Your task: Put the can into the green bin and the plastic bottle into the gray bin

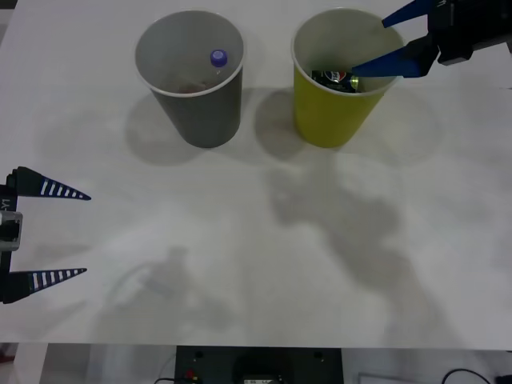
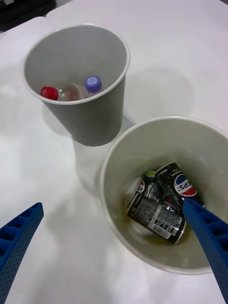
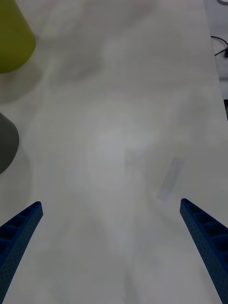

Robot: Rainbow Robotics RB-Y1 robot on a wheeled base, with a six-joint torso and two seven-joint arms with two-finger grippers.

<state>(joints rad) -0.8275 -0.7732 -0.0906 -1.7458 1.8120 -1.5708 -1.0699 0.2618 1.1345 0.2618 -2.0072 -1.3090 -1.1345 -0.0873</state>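
Note:
The can point(image 1: 334, 78), dark with a red-white-blue logo, lies crumpled at the bottom of the green bin point(image 1: 320, 120). In the right wrist view the can point(image 2: 166, 202) rests against the bin's pale inner wall point(image 2: 142, 142). My right gripper point(image 1: 368, 46) hovers open just above the far right of that bin's rim, holding nothing. The plastic bottle point(image 1: 218, 58), with its purple cap point(image 2: 93, 84), stands inside the gray bin point(image 1: 200, 112). My left gripper point(image 1: 86, 234) is open and empty at the table's near left.
A red-capped bottle point(image 2: 48, 92) sits beside the purple-capped one in the gray bin point(image 2: 95, 123). A second dark crushed can point(image 2: 141, 189) lies beside the first. From the left wrist, the green bin point(image 3: 12, 38) and gray bin point(image 3: 5, 142) stand off to one side of the white table point(image 3: 123, 142).

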